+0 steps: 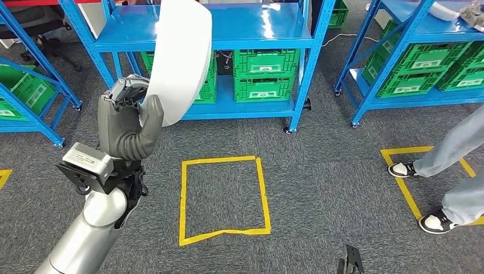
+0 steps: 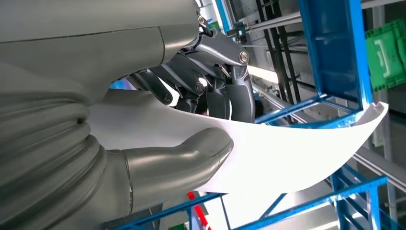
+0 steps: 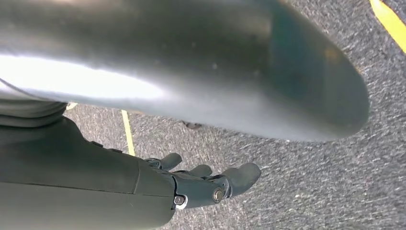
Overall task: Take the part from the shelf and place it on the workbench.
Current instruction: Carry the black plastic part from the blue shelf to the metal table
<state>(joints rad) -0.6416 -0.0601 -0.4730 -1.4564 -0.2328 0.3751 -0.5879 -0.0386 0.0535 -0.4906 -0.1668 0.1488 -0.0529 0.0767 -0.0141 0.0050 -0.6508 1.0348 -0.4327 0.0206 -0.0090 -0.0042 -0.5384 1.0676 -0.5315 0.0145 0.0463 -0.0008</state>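
The part [image 1: 181, 60] is a curved white plastic panel, held upright in front of the blue shelf [image 1: 251, 25]. My left hand [image 1: 126, 120] grips its lower end, thumb on one face and dark fingers on the other. Close up in the left wrist view, the white part [image 2: 287, 153] sweeps away from my left hand [image 2: 191, 139] toward the shelf frame. My right hand [image 3: 210, 184] hangs by my side above the grey carpet, its fingers apart and holding nothing.
Green crates [image 1: 263, 73] fill the shelf's lower level. More blue racks with crates [image 1: 425, 71] stand at right and left [image 1: 23, 91]. A yellow tape square [image 1: 222, 197] marks the carpet ahead. A person's legs and shoes [image 1: 442, 165] stand at the right by another tape square.
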